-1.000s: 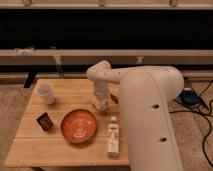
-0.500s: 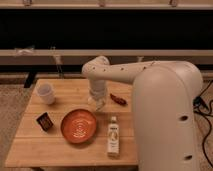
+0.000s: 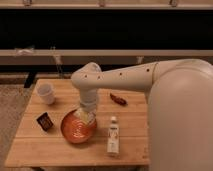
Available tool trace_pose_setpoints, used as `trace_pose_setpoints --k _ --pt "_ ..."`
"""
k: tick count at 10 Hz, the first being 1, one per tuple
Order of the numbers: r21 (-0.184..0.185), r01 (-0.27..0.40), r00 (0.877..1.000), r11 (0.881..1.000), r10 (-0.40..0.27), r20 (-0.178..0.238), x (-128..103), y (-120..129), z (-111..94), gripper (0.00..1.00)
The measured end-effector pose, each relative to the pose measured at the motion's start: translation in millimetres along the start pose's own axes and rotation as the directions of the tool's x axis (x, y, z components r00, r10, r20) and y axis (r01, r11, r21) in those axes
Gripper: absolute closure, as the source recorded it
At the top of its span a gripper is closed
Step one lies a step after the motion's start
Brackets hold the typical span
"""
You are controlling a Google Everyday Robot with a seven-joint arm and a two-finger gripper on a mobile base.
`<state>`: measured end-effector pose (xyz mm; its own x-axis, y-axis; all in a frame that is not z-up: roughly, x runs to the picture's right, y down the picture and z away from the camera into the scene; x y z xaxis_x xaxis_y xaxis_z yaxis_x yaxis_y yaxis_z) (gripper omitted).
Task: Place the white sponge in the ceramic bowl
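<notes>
The pincer (image 3: pixel 85 111) hangs at the end of the pale arm, in the middle of the frame, over the upper right edge of the ceramic bowl (image 3: pixel 70 133). A cream lump at its tip looks like the white sponge (image 3: pixel 85 118), low over the bowl's inside. Whether the pincer grasps it or has released it I cannot tell.

The sponge is likely light, soft and springy. A squeeze across its short sides should hold it, and it should drop without bouncing far. The bowl is a glazed, shallow orange-red round with pale rings. It is probably hard and chippable, so the pincer ought not to knock its rim.

On the slatted wooden tabletop (image 3: pixel 60 152) also stand a white cup (image 3: pixel 46 93) at upper left and a white bottle (image 3: pixel 113 135) lying to the bowl's right.
</notes>
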<state>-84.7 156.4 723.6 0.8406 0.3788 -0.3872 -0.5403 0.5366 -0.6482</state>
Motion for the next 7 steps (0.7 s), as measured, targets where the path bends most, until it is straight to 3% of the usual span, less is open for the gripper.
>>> trace_pose_setpoints --k 2,5,7 --pt "-0.022 0.052 0.998 0.998 -0.053 -0.019 4 21 7 0.69" --pt "-0.036 0.094 0.995 0.995 -0.095 -0.025 0 21 26 0.39" --pt "-0.026 0.125 0.992 0.992 -0.125 -0.027 -8 18 36 0.33"
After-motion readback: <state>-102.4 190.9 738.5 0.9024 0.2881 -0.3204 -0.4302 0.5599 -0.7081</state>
